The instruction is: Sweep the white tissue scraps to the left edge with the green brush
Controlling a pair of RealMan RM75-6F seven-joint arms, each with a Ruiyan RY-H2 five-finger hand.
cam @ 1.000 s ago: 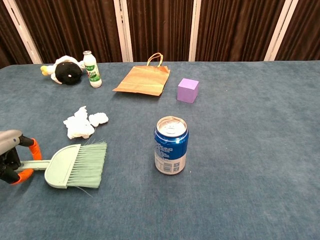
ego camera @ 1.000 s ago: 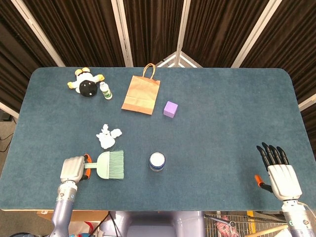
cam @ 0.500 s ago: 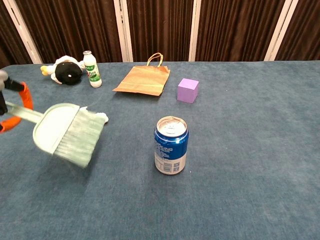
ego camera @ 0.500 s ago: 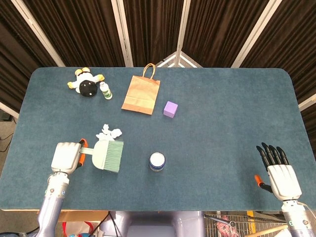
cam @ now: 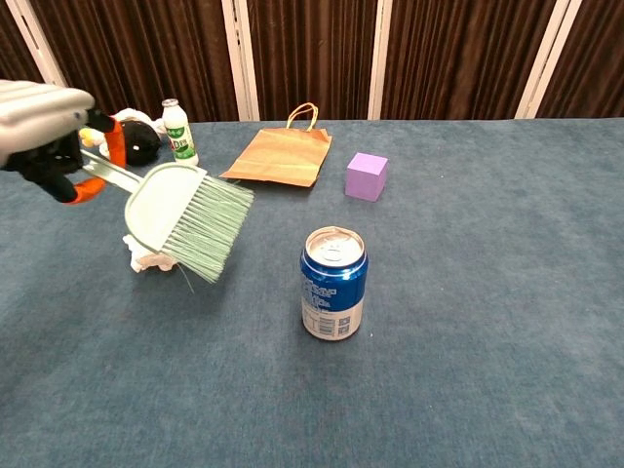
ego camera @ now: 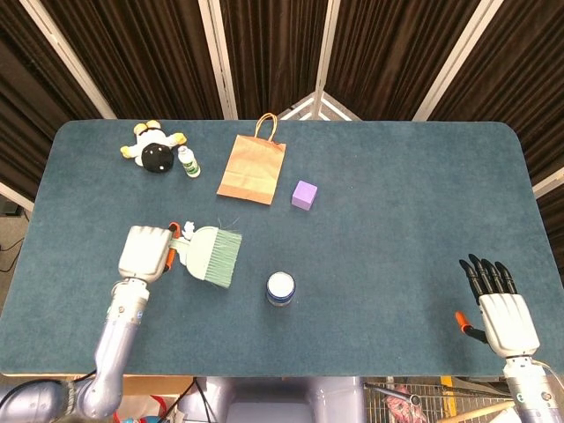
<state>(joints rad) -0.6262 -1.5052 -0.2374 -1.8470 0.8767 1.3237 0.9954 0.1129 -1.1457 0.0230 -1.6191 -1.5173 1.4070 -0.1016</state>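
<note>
My left hand point(ego camera: 146, 252) point(cam: 44, 127) grips the handle of the green brush point(ego camera: 212, 255) point(cam: 185, 219) and holds it up off the table, bristles pointing right and down. The brush hangs over the white tissue scraps point(cam: 144, 257), hiding most of them; only a bit point(ego camera: 188, 231) shows in the head view. My right hand point(ego camera: 499, 304) hovers open near the table's front right corner, fingers spread, far from the brush.
A blue can point(ego camera: 280, 288) point(cam: 333, 283) stands just right of the brush. Further back are a brown paper bag point(ego camera: 252, 167) point(cam: 280, 156), a purple cube point(ego camera: 304, 195) point(cam: 367, 176), a small bottle point(ego camera: 188, 162) point(cam: 178, 136) and a plush toy point(ego camera: 155, 151) point(cam: 124, 137).
My left hand has lifted the brush off the table and carried it up and to the right, over the tissue scraps. The right hand has stayed put.
</note>
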